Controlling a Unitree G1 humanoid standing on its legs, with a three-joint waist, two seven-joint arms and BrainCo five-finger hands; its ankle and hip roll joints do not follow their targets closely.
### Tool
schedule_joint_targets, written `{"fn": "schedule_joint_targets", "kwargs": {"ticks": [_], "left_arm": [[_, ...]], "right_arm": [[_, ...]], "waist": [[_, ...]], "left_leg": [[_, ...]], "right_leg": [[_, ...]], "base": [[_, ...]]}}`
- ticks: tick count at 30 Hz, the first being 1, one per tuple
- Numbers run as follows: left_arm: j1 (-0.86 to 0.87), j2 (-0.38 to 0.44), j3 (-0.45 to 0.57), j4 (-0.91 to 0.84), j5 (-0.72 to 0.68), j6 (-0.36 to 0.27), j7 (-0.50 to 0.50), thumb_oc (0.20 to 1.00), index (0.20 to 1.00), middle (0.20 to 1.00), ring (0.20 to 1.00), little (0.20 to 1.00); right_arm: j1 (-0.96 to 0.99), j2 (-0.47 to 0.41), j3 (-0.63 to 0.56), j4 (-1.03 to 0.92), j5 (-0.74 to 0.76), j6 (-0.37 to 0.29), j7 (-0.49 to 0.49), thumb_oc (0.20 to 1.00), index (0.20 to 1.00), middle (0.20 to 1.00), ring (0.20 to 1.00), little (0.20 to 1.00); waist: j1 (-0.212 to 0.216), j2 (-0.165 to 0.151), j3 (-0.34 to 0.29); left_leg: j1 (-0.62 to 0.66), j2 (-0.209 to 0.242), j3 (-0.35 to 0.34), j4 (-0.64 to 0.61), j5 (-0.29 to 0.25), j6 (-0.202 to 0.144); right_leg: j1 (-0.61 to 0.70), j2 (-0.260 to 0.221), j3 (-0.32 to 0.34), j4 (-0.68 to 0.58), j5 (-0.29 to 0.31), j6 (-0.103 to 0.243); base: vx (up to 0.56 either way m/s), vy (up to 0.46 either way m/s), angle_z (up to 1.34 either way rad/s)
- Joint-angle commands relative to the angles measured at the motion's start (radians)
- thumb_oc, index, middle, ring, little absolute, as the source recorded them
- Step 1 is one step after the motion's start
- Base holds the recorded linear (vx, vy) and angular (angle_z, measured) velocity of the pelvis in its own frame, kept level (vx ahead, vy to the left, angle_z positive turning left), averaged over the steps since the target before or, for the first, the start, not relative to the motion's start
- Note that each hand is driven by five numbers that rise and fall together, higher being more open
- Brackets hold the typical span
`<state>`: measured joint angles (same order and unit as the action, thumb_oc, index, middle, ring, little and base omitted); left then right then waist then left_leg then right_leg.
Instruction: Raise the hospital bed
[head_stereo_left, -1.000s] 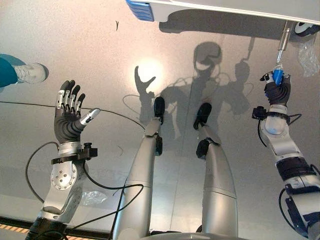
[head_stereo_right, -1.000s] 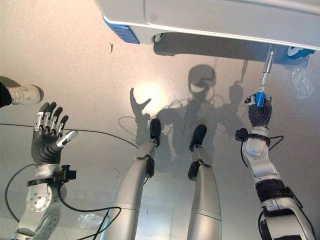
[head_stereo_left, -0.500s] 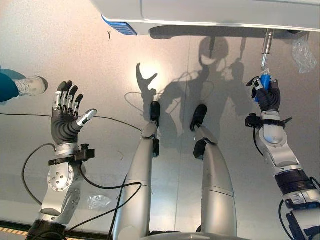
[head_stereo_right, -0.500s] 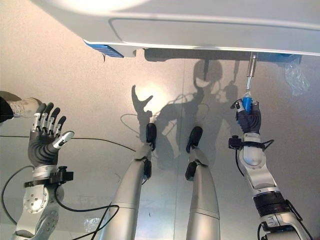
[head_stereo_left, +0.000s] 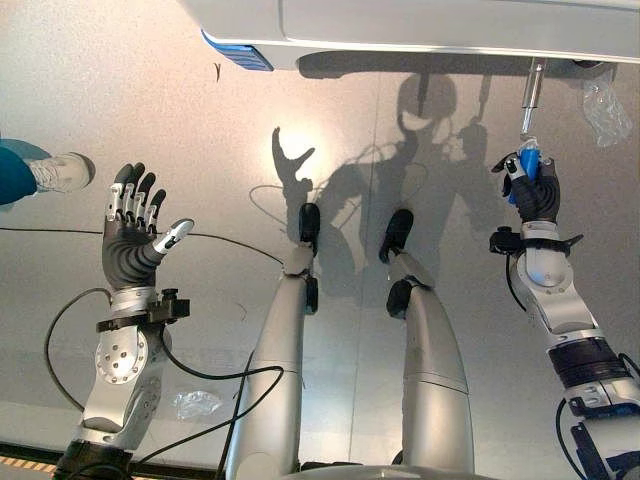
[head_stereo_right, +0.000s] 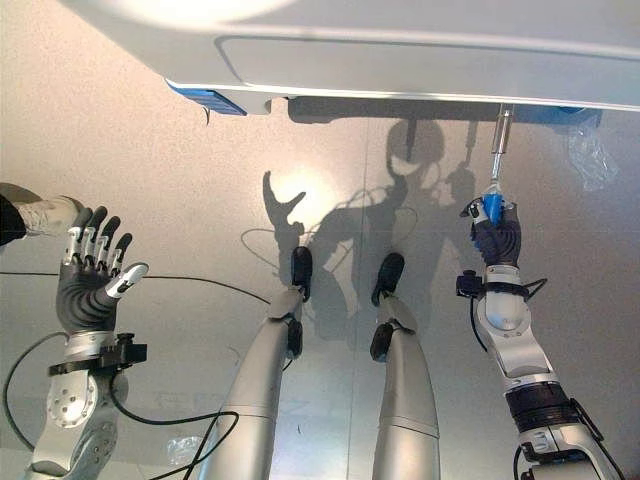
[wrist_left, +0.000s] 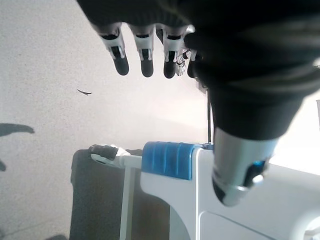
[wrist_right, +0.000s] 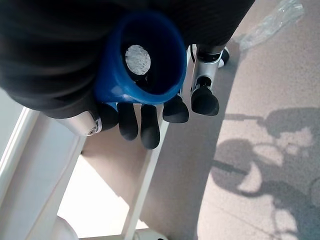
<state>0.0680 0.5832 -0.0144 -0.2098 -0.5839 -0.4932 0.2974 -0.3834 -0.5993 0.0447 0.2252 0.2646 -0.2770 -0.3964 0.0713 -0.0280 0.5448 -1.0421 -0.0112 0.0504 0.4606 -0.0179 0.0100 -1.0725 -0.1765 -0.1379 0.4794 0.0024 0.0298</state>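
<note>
The hospital bed (head_stereo_left: 420, 25) spans the frame's top edge — its blue crank handle (head_stereo_left: 529, 160) at upper right, the right hand (head_stereo_left: 537, 190) curled round it. Turn steadily, grip firm; the left hand (head_stereo_left: 135, 235) hangs spread, lower left.

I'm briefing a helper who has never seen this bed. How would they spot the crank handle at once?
Find the white bed frame running across the far side of the floor. Near its right end a thin metal rod sticks out toward the robot. It ends in the blue handle, gripped by the right hand; the blue corner bumper sits flat on the frame.
</note>
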Motion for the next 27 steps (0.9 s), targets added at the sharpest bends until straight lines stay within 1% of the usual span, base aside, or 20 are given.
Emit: {"fn": "schedule_joint_targets", "kwargs": {"ticks": [1,4,6,13,21,27], "left_arm": [[0.064,-0.034,0.065,-0.035,-0.022,-0.053,0.002,1.0,1.0,1.0,1.0,1.0],[0.064,-0.035,0.063,-0.037,-0.029,-0.055,0.001,1.0,1.0,1.0,1.0,1.0],[0.057,-0.032,0.059,-0.035,-0.034,-0.059,-0.002,1.0,1.0,1.0,1.0,1.0],[0.045,-0.029,0.062,-0.031,-0.036,-0.065,-0.009,1.0,1.0,1.0,1.0,1.0],[0.039,-0.03,0.052,-0.033,-0.035,-0.06,-0.011,1.0,1.0,1.0,1.0,1.0],[0.033,-0.027,0.046,-0.031,-0.026,-0.059,-0.001,1.0,1.0,1.0,1.0,1.0]], "right_arm": [[0.031,-0.023,-0.208,-0.137,0.07,-0.225,-0.155,0.2,0.2,0.2,0.2,0.2],[0.021,-0.031,-0.233,-0.1,0.079,-0.228,-0.174,0.2,0.2,0.2,0.2,0.2],[0.007,-0.042,-0.265,-0.041,0.105,-0.239,-0.195,0.2,0.2,0.2,0.2,0.2],[0.015,-0.073,-0.35,0.072,0.154,-0.266,-0.214,0.2,0.2,0.2,0.2,0.2],[0.003,-0.098,-0.366,0.126,0.164,-0.267,-0.229,0.2,0.2,0.2,0.2,0.2],[-0.001,-0.096,-0.377,0.16,0.148,-0.259,-0.267,0.2,0.2,0.2,0.2,0.2]], "waist": [[-0.044,0.063,-0.025],[-0.045,0.066,-0.025],[-0.048,0.067,-0.025],[-0.058,0.074,-0.025],[-0.061,0.081,-0.025],[-0.064,0.085,-0.026]], "left_leg": [[0.015,-0.003,-0.042,-0.129,0.03,-0.01],[0.018,-0.001,-0.041,-0.135,0.03,-0.01],[0.019,0.001,-0.042,-0.134,0.029,-0.01],[0.029,0.003,-0.043,-0.145,0.029,-0.015],[0.037,0.009,-0.045,-0.155,0.031,-0.018],[0.044,0.01,-0.048,-0.166,0.033,-0.02]], "right_leg": [[-0.028,0.003,-0.03,0.043,0.017,0.077],[-0.029,0.006,-0.028,0.042,0.016,0.077],[-0.03,0.009,-0.026,0.045,0.012,0.075],[-0.033,0.013,-0.028,0.051,0.002,0.074],[-0.037,0.019,-0.029,0.061,-0.004,0.072],[-0.04,0.021,-0.033,0.062,-0.007,0.072]], "base": [[0.0,0.0,0.0],[0.0,0.0,0.0],[0.0,-0.017,0.0],[0.0,-0.021,0.01],[0.0,-0.014,0.0],[0.0,0.0,0.0]]}}
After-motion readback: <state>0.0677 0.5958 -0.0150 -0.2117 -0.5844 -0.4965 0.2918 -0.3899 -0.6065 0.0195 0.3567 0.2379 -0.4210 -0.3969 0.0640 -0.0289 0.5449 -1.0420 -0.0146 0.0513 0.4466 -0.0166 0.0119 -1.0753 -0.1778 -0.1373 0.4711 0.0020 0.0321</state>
